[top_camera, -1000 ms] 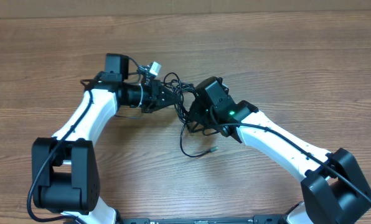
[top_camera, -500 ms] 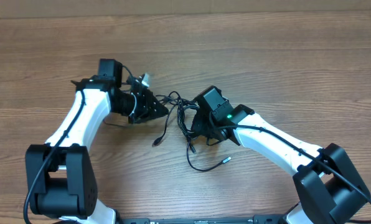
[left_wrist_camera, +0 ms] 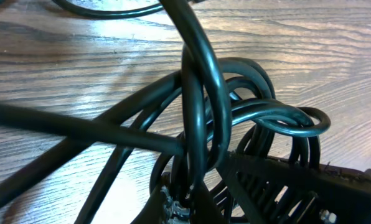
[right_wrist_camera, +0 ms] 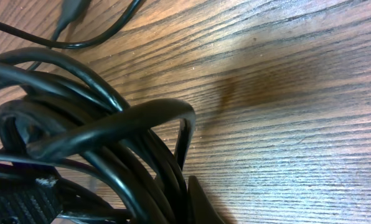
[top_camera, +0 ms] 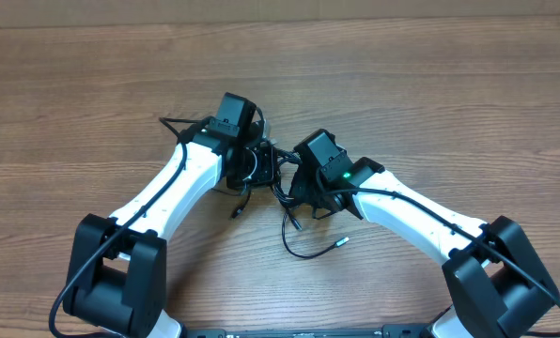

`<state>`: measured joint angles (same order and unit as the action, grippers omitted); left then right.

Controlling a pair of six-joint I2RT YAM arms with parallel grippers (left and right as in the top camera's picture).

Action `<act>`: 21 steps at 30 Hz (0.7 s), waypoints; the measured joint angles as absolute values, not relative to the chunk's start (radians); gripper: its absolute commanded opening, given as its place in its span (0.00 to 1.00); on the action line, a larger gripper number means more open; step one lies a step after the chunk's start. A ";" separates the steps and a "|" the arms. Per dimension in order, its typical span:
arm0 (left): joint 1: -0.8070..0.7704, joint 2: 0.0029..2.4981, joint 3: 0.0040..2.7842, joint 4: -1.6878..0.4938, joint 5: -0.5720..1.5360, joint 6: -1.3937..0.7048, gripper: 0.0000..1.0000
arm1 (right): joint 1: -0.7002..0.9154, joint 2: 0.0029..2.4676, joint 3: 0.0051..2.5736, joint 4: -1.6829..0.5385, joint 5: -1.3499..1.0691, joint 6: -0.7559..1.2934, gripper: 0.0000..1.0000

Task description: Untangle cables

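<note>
The cables (top_camera: 284, 180) are a knot of thin black cords on the table between my two grippers. One loose end with a silvery tip (top_camera: 342, 241) trails toward the front, and another plug end (top_camera: 235, 214) lies front left. My left gripper (top_camera: 264, 163) presses into the knot from the left. In the left wrist view several loops (left_wrist_camera: 201, 93) run down into that gripper (left_wrist_camera: 185, 208), which is shut on them. My right gripper (top_camera: 301, 193) holds the knot's right side. In its wrist view a bundle of strands (right_wrist_camera: 111, 127) is squeezed in this gripper (right_wrist_camera: 173, 205), against a dark finger (right_wrist_camera: 201, 202).
The wooden table (top_camera: 449, 84) stretches bare behind the knot. Both arm bases (top_camera: 111, 282) stand at the front edge, left and right. A black ribbed part (left_wrist_camera: 285, 186) sits just behind the loops in the left wrist view.
My left gripper swung left away from the knot, then came back right into it and closed on cable loops. The right gripper kept its hold; loose ends dropped toward the front.
</note>
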<state>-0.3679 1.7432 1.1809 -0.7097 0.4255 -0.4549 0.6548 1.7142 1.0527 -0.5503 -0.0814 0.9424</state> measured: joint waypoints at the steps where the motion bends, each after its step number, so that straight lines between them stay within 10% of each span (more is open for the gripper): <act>1: -0.374 1.743 1.181 -0.709 0.414 -0.463 0.04 | 0.655 1.714 1.053 -0.551 -0.081 0.942 0.04; 21: -0.125 1.703 1.201 -0.783 0.923 -0.398 0.04 | 0.660 1.689 1.090 -0.509 -0.099 0.945 0.04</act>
